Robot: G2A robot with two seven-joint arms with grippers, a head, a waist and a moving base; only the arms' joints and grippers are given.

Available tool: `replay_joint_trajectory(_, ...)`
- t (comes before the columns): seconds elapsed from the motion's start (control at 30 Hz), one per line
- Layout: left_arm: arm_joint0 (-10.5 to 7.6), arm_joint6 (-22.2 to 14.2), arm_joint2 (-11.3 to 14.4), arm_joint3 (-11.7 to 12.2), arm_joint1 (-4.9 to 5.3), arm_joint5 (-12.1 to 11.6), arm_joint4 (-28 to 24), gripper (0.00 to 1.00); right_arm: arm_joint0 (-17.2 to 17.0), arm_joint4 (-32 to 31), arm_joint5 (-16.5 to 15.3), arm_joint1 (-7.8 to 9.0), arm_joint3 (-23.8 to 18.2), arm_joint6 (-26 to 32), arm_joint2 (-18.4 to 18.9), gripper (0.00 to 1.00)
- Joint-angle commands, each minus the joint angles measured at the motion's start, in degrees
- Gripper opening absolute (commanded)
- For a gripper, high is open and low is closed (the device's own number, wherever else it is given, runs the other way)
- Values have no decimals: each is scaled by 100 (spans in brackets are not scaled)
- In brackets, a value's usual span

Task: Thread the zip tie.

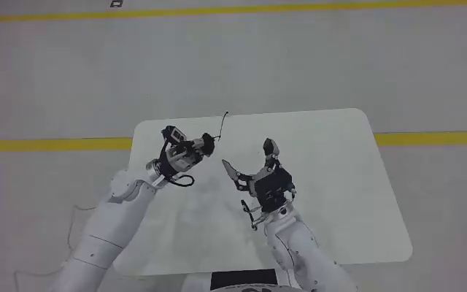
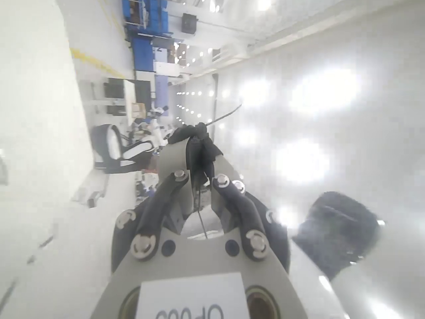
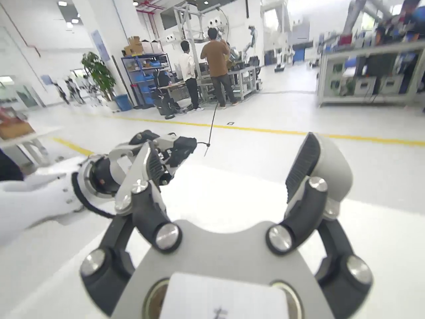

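Observation:
A thin black zip tie (image 1: 221, 124) sticks out of my left gripper (image 1: 208, 144), which is shut on it above the table's back left part. In the left wrist view the zip tie (image 2: 225, 116) runs on past the closed fingertips (image 2: 199, 134). The right wrist view shows the zip tie (image 3: 211, 127) standing upright beyond the left gripper (image 3: 189, 146). My right gripper (image 1: 248, 157) is open and holds nothing, a short way to the right of the left one. Its ribbed pads (image 3: 300, 162) stand wide apart.
The white table (image 1: 343, 190) has rounded corners and a bare surface. Yellow floor lines (image 1: 66, 144) run past it on both sides. A black cable (image 1: 182, 180) loops at the left wrist. Benches and shelves stand far off in the room.

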Motion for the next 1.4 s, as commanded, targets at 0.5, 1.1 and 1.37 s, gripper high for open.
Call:
replay_joint_trajectory(0.5, -115, -587, -5, 289, -37, 677, -898, 0, 715, -30, 142, 486, 598, -464, -305, 100)
replay_joint_trajectory(1.1, -152, -680, 192, 417, -166, 1498, -2080, 0, 1988, -30, 1179, 980, 1380, -553, -1465, 100)
replay_joint_trajectory(1.37, -84, -543, 235, 297, -188, 1726, -2269, 0, 1982, -30, 1196, 958, 1385, -555, -1441, 100)
